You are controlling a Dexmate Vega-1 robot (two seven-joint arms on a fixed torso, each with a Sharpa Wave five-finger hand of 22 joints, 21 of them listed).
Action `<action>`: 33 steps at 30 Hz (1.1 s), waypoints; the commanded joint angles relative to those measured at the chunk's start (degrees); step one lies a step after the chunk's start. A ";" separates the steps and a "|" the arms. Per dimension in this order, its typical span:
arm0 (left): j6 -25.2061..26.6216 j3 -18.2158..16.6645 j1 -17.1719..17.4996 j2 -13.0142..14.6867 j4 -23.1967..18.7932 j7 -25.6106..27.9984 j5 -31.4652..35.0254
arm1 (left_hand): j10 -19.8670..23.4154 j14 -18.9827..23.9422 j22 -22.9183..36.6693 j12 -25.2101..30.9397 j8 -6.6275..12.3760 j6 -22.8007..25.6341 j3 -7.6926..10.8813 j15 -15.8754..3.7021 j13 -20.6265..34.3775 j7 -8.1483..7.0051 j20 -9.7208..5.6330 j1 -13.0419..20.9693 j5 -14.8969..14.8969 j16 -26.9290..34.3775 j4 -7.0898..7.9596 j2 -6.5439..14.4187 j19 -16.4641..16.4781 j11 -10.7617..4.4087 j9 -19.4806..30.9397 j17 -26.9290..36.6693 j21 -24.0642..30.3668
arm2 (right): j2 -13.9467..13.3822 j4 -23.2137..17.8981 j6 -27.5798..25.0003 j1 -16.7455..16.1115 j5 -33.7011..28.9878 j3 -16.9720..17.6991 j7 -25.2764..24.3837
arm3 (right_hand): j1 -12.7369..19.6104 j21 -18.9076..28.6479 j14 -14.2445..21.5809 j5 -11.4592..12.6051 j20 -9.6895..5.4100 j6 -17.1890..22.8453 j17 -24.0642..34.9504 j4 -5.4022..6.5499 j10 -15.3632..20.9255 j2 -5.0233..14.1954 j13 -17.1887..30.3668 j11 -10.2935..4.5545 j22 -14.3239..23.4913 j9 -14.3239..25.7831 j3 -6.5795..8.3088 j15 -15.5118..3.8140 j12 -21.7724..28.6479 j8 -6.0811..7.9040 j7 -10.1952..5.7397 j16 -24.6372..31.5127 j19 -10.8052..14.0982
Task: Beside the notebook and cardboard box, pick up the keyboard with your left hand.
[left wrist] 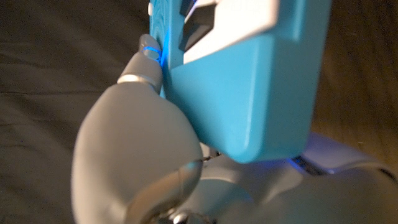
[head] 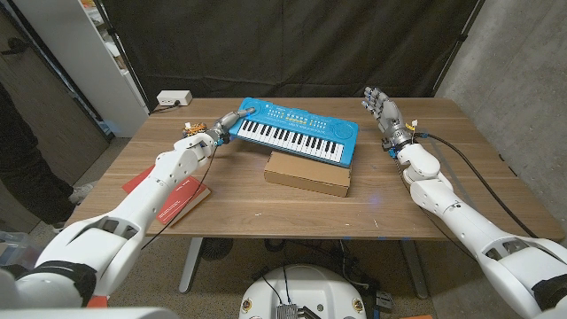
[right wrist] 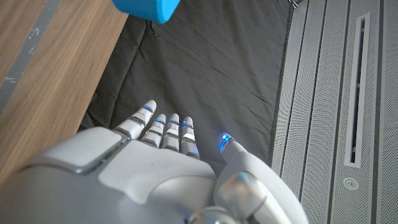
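In the head view the blue plastic toy keyboard [head: 297,133] runs crosswise, its left end gripped by the left hand [head: 232,122] and its right part over the flat brown cardboard box [head: 308,173] on the wooden tabletop [head: 266,208]; a red notebook [head: 173,197] lies half hidden under the left arm. The left wrist view shows fingers [left wrist: 149,53] clamped on the keyboard's blue end, its keys blurred and cut off. In the right wrist view the right hand [right wrist: 161,168] is raised off the tabletop with fingers spread, holding nothing.

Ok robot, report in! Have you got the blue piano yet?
Left hand grips the blue keyboard by its end, keyboard lifted above the cardboard box. Right hand open, holding nothing. Nothing in the way.
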 commanded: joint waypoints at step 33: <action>-10.39 -3.58 11.33 3.95 -17.79 10.96 0.09 | 6.19 9.29 -0.32 -1.01 -0.35 12.16 -0.10 -8.77 0.54 -0.35 -1.58 12.36 0.52 -0.24 0.48 11.85 -0.84 -5.35 0.22 0.91 3.16 | -4.26 -10.22 -3.47 -3.99 -1.48 1.50 -3.78 | 0.86 0.49 1.80 0.29 -5.25 1.62 -0.01 -0.22 1.76 3.35 0.18 0.13 0.10 0.35 0.90 -0.22 0.28 0.27 0.04 0.32 0.93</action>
